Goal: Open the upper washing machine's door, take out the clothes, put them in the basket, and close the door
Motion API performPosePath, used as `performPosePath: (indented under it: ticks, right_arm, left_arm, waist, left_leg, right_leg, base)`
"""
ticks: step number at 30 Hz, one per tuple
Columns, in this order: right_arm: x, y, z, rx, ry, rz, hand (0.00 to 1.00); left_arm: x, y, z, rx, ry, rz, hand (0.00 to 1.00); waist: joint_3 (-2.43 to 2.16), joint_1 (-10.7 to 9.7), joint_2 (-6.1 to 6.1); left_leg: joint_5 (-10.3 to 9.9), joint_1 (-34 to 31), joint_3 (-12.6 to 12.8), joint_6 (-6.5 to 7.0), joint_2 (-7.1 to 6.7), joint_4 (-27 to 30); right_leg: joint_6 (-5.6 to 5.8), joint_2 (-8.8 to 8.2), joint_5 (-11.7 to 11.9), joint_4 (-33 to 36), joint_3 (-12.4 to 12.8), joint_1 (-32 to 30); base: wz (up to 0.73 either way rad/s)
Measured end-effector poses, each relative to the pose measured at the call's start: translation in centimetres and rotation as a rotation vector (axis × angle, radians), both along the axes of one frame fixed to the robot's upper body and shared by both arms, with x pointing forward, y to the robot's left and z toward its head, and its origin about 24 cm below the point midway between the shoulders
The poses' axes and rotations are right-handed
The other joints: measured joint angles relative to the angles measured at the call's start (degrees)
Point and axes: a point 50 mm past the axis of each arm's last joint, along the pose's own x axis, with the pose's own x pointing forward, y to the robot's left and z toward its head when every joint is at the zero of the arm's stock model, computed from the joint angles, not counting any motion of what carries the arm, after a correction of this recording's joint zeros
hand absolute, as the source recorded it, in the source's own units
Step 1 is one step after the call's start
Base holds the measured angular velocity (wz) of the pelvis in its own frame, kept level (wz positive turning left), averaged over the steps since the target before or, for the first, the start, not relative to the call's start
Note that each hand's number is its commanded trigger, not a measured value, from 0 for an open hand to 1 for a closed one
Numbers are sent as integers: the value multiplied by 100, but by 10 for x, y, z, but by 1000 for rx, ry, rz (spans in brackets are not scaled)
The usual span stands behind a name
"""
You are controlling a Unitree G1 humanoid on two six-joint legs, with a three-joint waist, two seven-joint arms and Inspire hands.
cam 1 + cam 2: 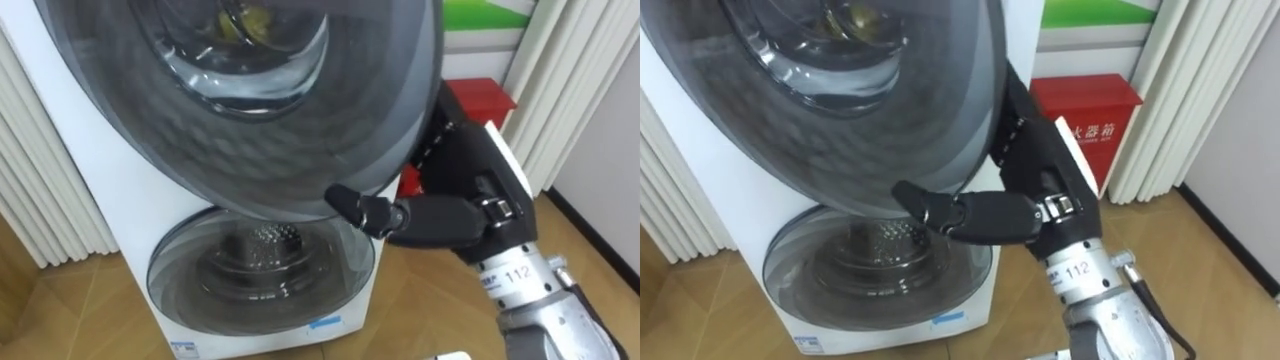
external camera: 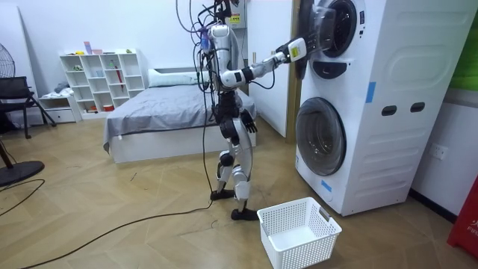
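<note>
One hand, your right hand [image 1: 450,215], sits at the lower rim of the upper door [image 1: 250,110] to swing it wide; you cannot tell its grasp. Clothes likely lie behind that door, where something yellowish [image 1: 255,20] shows; the basket [image 2: 299,232] waits below it.

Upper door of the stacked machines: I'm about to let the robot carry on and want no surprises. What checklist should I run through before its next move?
1. Right hand at the upper door's lower rim: ok.
2. Firm hold on that rim: cannot tell, part of the hand lies behind the door.
3. Upper door open wide enough to reach in: cannot tell.
4. Clothes inside: cannot tell through the glass.
5. White basket ready: ok, on the floor by the robot's feet, before the lower door.
6. Left hand clear of the door: ok, down by the hip.
</note>
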Motion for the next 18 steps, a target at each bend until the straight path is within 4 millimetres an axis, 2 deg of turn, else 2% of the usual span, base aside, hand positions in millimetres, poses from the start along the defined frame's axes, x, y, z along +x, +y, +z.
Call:
performPosePath:
  ticks: [1,7,11,15,18]
  right_arm:
    - [-1,2,0,-8,-3,17,0]
    - [-6,13,0,-43,-32,125,0]
    - [-8,19,-1,-55,-40,170,0]
    - [-10,22,-1,-70,-53,221,0]
    - [-12,26,-1,-72,-62,256,0]
  left_arm:
    - [1,0,0,-1,0,-1,0]
    - [6,-1,1,-16,-7,-10,0]
    - [6,-2,1,-16,-7,-12,0]
    - [7,-2,1,-16,-10,-12,0]
    - [7,-1,1,-26,-16,13,0]
  waist:
    - [-11,-8,-9]
    - [-13,-10,-8]
    - [-5,-24,-6]
    - [16,-48,-52]
    - [14,-44,-107]
  left_leg:
    - [5,-16,1,-8,-3,-2]
    - [20,19,-15,-31,0,-3]
    - [25,46,-37,-40,-1,-6]
    - [29,46,-100,-45,-10,-9]
    - [30,37,-161,-35,-11,-8]
  right_leg:
    - [-10,4,17,-1,41,-20]
    - [-91,50,88,3,115,-20]
    - [-82,57,83,10,117,2]
    - [-96,59,70,50,109,-11]
    - [-108,61,42,92,89,-29]
  base:
    - [-5]
    - [-9]
    - [0]
    - [0]
    - [1]
